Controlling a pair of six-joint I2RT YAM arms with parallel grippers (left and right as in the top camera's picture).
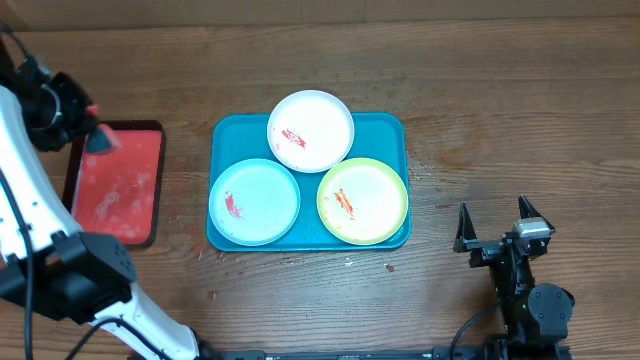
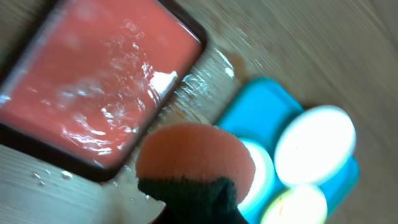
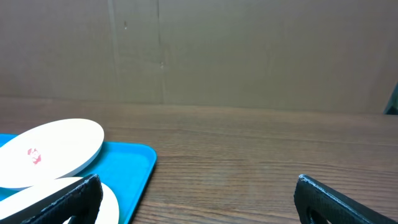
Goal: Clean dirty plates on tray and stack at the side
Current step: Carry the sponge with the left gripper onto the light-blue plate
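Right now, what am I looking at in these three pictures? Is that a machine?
Yes, it is a robot with two arms at a wooden table. One picture looks down from above. The other two come from little cameras on each wrist. On the table a teal tray holds three dishes with red smears: a white plate, a light blue plate and a yellow-green plate. A wet red tray lies to the side. The left gripper is shut on a sponge by that red tray. The right gripper is open and empty.
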